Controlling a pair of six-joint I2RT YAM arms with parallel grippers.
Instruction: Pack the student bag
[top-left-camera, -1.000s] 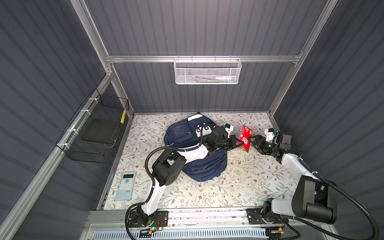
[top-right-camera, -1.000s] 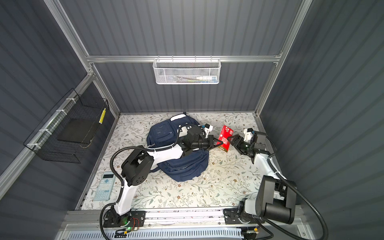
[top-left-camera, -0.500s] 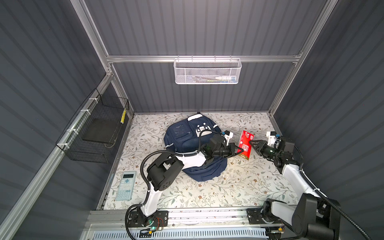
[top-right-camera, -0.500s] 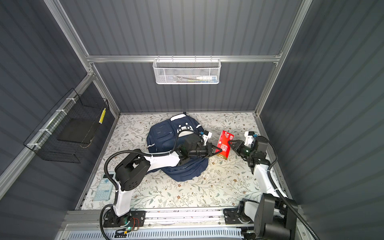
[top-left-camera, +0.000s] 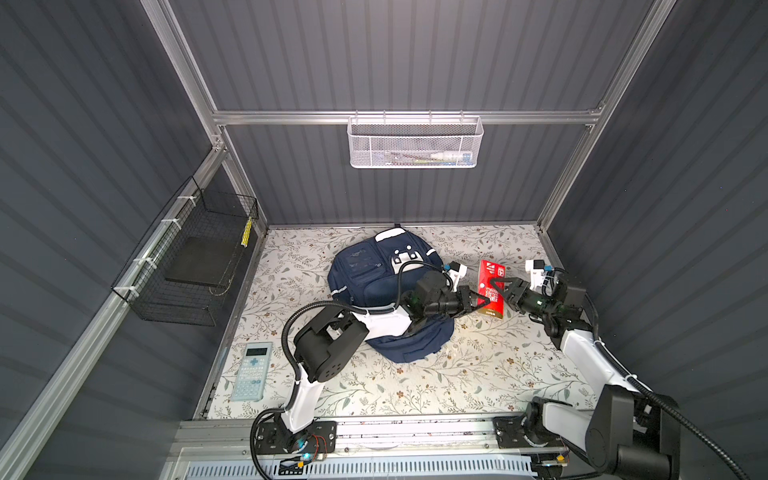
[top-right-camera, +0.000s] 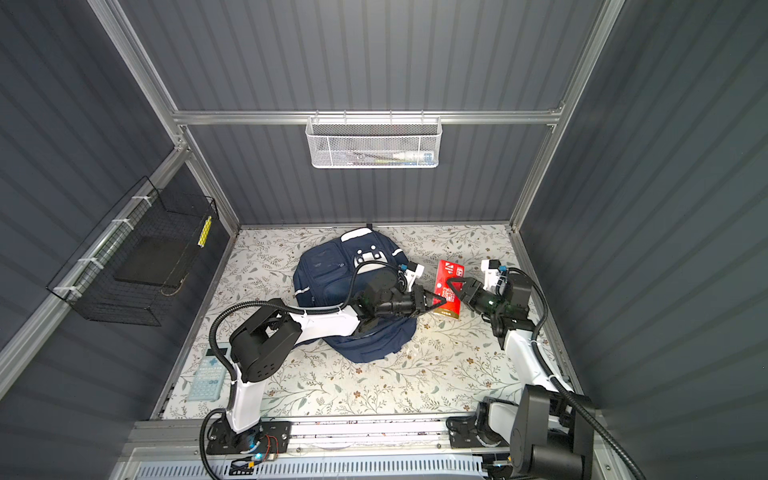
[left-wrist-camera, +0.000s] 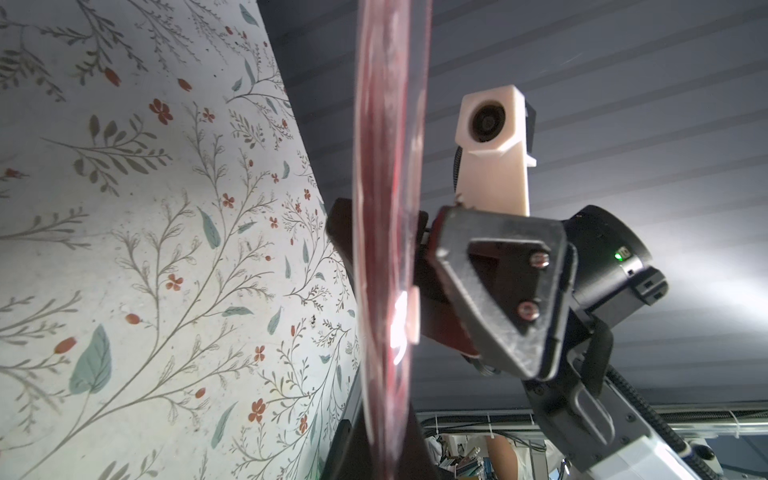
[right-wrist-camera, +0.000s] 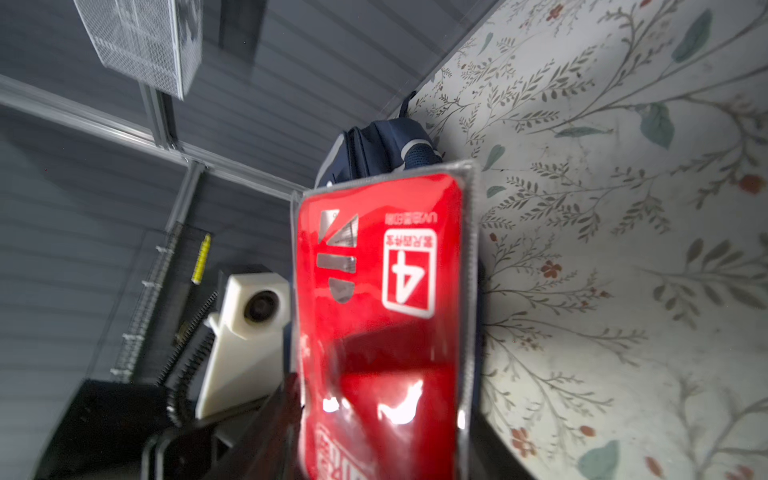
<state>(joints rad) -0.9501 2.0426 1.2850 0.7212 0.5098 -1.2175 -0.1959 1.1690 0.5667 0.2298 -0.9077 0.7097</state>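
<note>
Both top views: student bag (top-left-camera: 361, 274) (top-right-camera: 324, 276) lies on the floral table (top-left-camera: 374, 390) toward the back, w/ the left arm (top-left-camera: 374, 324) across its near-right part. Just right of it a red pkt (top-left-camera: 492, 270) is btwn both arms. Left fingers (top-left-camera: 471, 300) are pinched on its near-left corner, right fingers (top-left-camera: 505, 286) still closing around its right side.

Left wrist: red pkt (left-wrist-camera: 390, 166) edge-on, right fingers (left-wrist-camera: 498, 270) still open around it.

Right wrist: red pkt (right-wrist-camera: 382, 291) face-on at centre, student bag (right-wrist-camera: 374, 145) behind it.
</note>
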